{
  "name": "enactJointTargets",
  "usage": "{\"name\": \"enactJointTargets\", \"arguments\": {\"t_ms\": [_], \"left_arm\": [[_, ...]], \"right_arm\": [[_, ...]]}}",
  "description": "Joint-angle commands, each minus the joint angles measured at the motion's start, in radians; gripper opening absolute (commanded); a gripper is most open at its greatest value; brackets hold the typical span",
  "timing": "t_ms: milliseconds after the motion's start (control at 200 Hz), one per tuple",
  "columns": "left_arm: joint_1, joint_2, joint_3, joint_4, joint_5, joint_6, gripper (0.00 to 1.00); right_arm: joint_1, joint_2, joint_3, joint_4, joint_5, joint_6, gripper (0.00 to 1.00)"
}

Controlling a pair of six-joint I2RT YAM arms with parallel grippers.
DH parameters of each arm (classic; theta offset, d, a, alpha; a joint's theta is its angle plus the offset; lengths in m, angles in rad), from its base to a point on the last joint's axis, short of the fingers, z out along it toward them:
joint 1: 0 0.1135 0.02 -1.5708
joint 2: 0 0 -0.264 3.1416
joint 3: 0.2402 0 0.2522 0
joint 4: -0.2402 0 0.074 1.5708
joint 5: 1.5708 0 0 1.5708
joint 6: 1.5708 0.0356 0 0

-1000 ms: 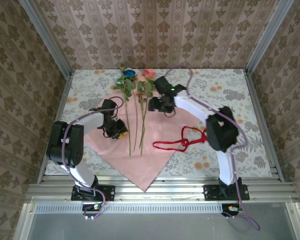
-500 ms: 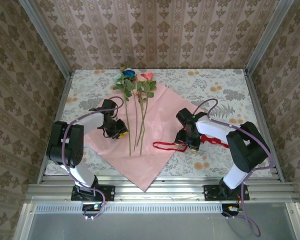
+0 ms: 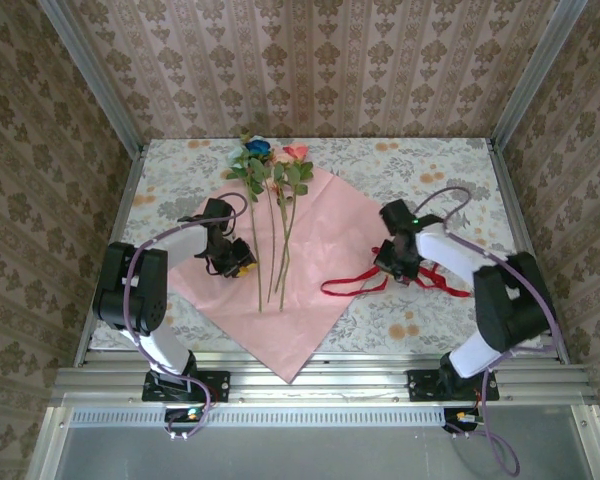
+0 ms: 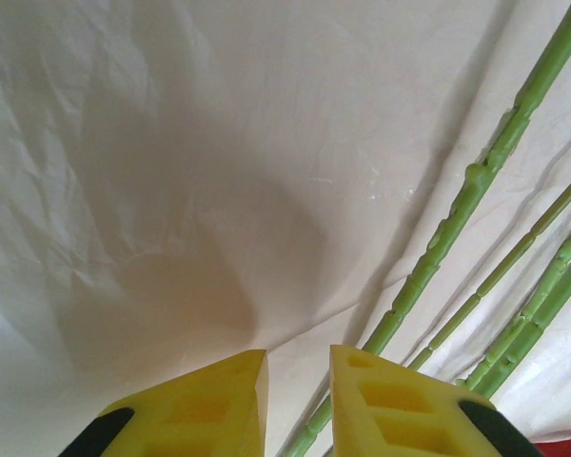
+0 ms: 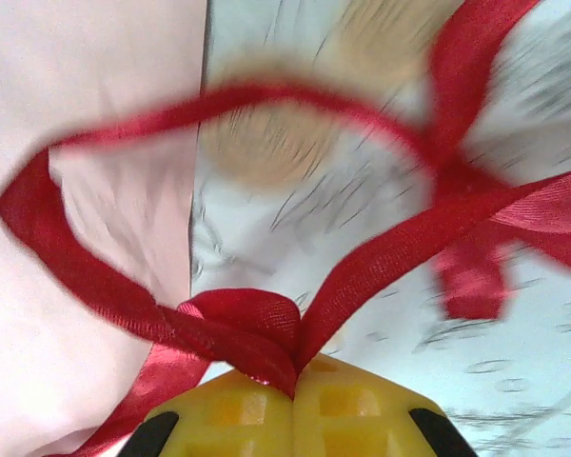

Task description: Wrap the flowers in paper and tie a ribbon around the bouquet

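The flowers [image 3: 271, 170] lie on the pinkish paper [image 3: 325, 240], heads at the far end and stems [image 3: 283, 245] running toward me. My left gripper [image 3: 240, 268] rests on the paper just left of the stems. Its yellow fingers [image 4: 205, 405] stand a narrow gap apart over the creased paper [image 4: 219, 143], and a green stem [image 4: 466, 190] passes beside and under that gap. My right gripper [image 3: 392, 264] is at the paper's right corner, shut on the red ribbon [image 3: 345, 285]. A bunched fold of the ribbon [image 5: 252, 328] is pinched in the right gripper [image 5: 295, 373].
The floral tablecloth [image 3: 430, 165] covers the table, and metal frame posts [image 3: 520, 200] and patterned walls close in three sides. The ribbon's loose ends [image 3: 450, 288] trail right under the right forearm. The paper's near corner [image 3: 295, 375] reaches the table's front edge.
My right arm came from beside the flower heads to the ribbon, shut on it and drew it rightward. The left arm and flowers stayed still.
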Motion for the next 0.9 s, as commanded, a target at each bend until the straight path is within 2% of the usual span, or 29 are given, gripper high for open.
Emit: {"name": "enactJointTargets", "arguments": {"t_ms": [0, 115, 205, 375, 465, 550, 580, 690, 730, 795, 895], "left_arm": [[0.006, -0.016, 0.001, -0.008, 0.001, -0.005, 0.22], [0.006, -0.012, 0.010, -0.012, 0.001, -0.002, 0.22], [0.006, -0.009, 0.015, -0.014, 0.002, -0.001, 0.22], [0.006, -0.005, 0.019, -0.019, 0.001, 0.004, 0.22], [0.006, -0.007, 0.020, -0.017, 0.001, 0.001, 0.22], [0.006, -0.008, 0.024, -0.016, 0.001, -0.002, 0.22], [0.006, -0.011, 0.026, -0.018, 0.000, -0.001, 0.22], [0.009, -0.027, 0.033, -0.032, -0.002, -0.001, 0.22], [0.008, -0.035, 0.039, -0.038, -0.002, -0.001, 0.22], [0.013, -0.049, 0.045, -0.050, -0.002, 0.001, 0.22], [0.022, -0.068, 0.053, -0.064, 0.001, 0.005, 0.23]], "right_arm": [[-0.123, -0.122, 0.068, -0.072, 0.136, -0.077, 0.00], [-0.277, -0.142, 0.186, -0.097, 0.137, -0.156, 0.00], [-0.351, -0.101, 0.317, -0.118, 0.138, -0.206, 0.00], [-0.392, -0.015, 0.502, -0.163, 0.207, -0.226, 0.00], [-0.395, 0.018, 0.505, -0.163, 0.202, -0.200, 0.00], [-0.395, 0.063, 0.463, -0.162, 0.141, -0.173, 0.00], [-0.394, 0.075, 0.442, -0.162, 0.117, -0.163, 0.05], [-0.377, 0.065, 0.329, -0.140, 0.059, -0.131, 0.48], [-0.357, 0.040, 0.287, -0.126, 0.059, -0.136, 0.58], [-0.317, -0.001, 0.248, -0.132, 0.080, -0.153, 0.66], [-0.238, -0.058, 0.193, -0.149, 0.080, -0.167, 0.68]]}}
